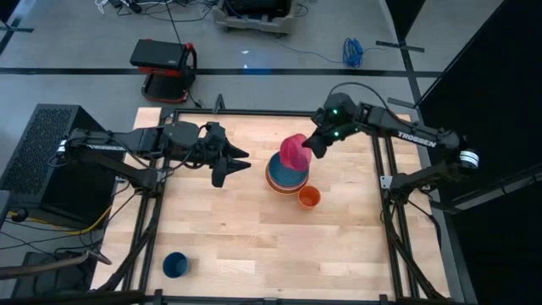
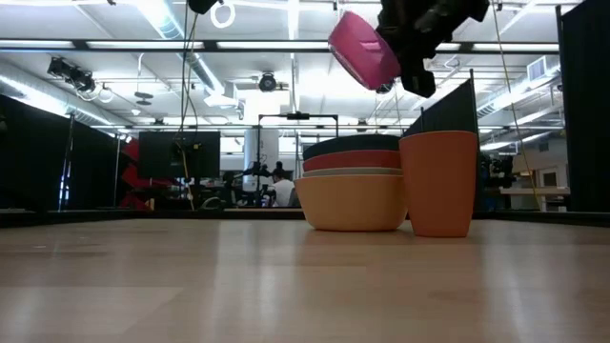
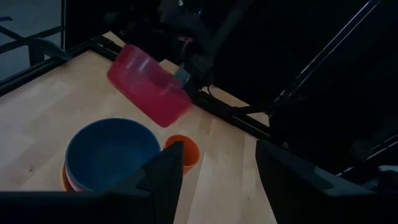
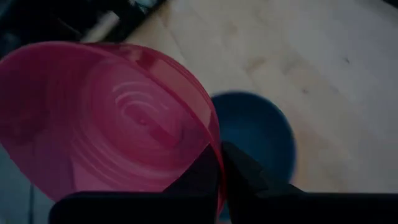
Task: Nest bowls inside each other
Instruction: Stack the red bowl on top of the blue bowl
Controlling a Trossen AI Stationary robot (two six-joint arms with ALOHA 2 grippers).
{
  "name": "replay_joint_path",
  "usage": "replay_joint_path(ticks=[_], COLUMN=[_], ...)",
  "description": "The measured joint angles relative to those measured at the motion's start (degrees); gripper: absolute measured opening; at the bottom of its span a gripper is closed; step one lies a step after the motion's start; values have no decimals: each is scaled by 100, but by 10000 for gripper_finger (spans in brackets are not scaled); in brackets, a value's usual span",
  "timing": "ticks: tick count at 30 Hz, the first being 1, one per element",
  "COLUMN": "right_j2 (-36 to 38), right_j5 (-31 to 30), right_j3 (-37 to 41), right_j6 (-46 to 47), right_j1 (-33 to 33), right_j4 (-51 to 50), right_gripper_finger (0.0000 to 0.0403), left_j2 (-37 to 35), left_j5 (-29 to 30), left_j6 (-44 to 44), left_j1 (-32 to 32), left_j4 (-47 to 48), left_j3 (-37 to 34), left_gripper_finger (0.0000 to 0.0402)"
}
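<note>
A stack of nested bowls (image 1: pixel 286 176) stands right of the table's middle, its orange bottom bowl (image 2: pixel 353 202) on the wood and a teal bowl (image 3: pixel 112 152) on top. The magenta-pink bowl (image 1: pixel 295 151) hangs tilted in the air above the stack's far right side, with my right gripper (image 4: pixel 221 165) shut on it. My left gripper (image 1: pixel 230 163) hovers open to the left of the stack, nothing between its fingers (image 3: pixel 165 180). My right gripper pinches the pink bowl's rim (image 4: pixel 214 146), one finger inside the bowl (image 4: pixel 199 171) and one outside it (image 4: pixel 245 171). The fingers slant down from the table's far right. The bowl is lifted clear and steeply tilted above the teal bowl (image 4: pixel 261 137).
A small orange cup (image 1: pixel 309 197) stands just near-right of the stack, close against it in the low view. A small dark blue cup (image 1: pixel 174 264) stands at the near left. Bare wood lies between them and along the near edge.
</note>
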State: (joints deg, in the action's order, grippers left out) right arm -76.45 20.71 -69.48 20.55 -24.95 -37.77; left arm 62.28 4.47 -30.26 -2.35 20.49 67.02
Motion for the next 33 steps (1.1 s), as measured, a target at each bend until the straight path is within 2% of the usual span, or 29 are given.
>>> replay_joint_path(ticks=[6, 26, 33], right_j2=[-507, -1481, -2093], right_j5=[-9, -35, -173], right_j3=[-518, -1350, -1942], right_j6=[-503, -1157, -1564], right_j1=[-87, -85, -76], right_j4=[-1022, -2010, -2403], right_gripper_finger=[0, 0, 0], left_j2=[0, 2, 2], left_j5=[0, 4, 9], left_j6=[-2, -42, -105], left_j1=[0, 0, 0], left_j4=[12, 44, 35], left_j3=[0, 0, 0], left_gripper_finger=[188, 188, 188])
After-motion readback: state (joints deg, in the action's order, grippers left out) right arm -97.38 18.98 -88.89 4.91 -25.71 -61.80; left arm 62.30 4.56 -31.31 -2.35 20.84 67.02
